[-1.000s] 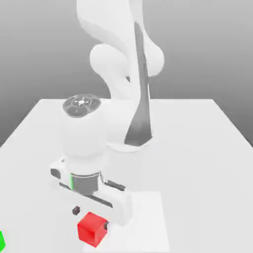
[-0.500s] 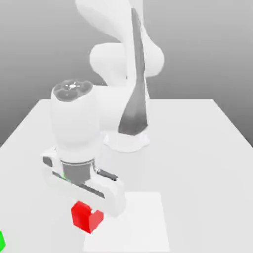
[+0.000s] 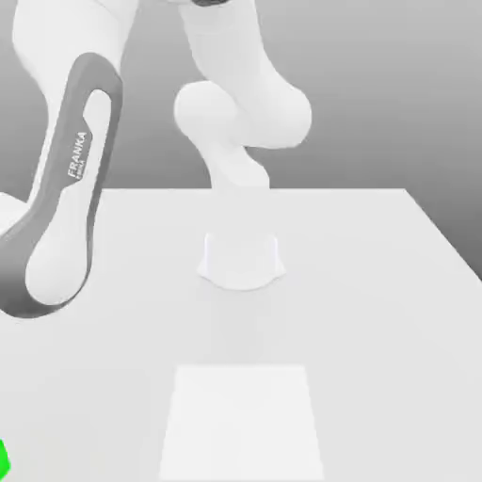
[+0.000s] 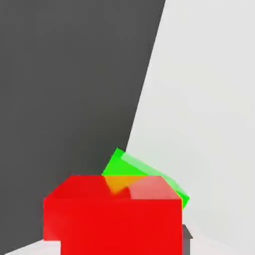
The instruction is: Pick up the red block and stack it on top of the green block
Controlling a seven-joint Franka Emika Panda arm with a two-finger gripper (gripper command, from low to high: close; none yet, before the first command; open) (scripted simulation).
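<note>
Seen from the hand view, the red block (image 4: 112, 219) is very close to the camera, a plain bright red cube. The green block (image 4: 130, 167) sits right behind it, tilted, and the two overlap in an orange patch where they meet. I cannot tell whether the red block rests on the green one or hangs just over it. At the lower edge of the exterior view's left, a sliver of the green block (image 3: 3, 459) shows. The arm's grey and white link (image 3: 58, 188) leans far over to the exterior view's left.
The robot's base (image 3: 241, 259) stands mid-table. A lighter square patch (image 3: 243, 419) lies on the white table (image 3: 377, 311) in front of it. In the hand view the table's edge runs close by the blocks, with dark floor (image 4: 64, 89) beyond.
The arm has swung from the table's middle to the exterior view's left, taking the hand and the red block out of that view. The red block is now at the green block.
</note>
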